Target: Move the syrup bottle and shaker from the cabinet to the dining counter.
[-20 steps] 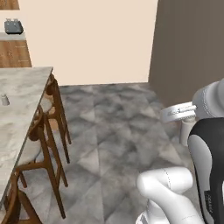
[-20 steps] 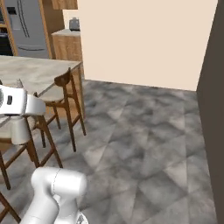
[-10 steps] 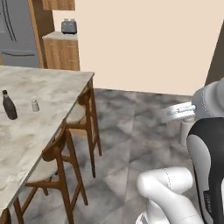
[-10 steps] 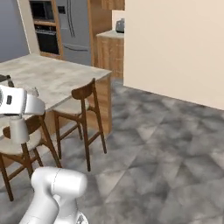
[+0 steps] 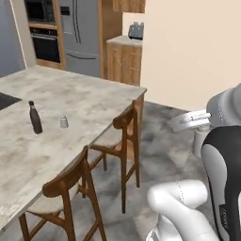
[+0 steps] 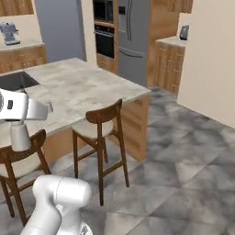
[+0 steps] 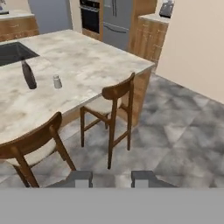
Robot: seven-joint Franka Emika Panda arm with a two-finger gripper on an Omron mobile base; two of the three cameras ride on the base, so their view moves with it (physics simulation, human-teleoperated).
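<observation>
syrup bottle [image 7: 29,75] far from end effector [image 7: 112,178]

Even, flat rendered light fills the kitchen, bright with no glare and no single evident source. Shadows are faint under the stools [image 5: 115,141]; all views look soft and low-resolution.

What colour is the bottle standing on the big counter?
Dark brown, almost black. The syrup bottle shows best in the left base view, standing beside the small grey shaker.

Two wooden stools [image 5: 120,136] on grey floor [image 6: 183,170]; steel fridge [image 6: 133,32] beyond.
</observation>
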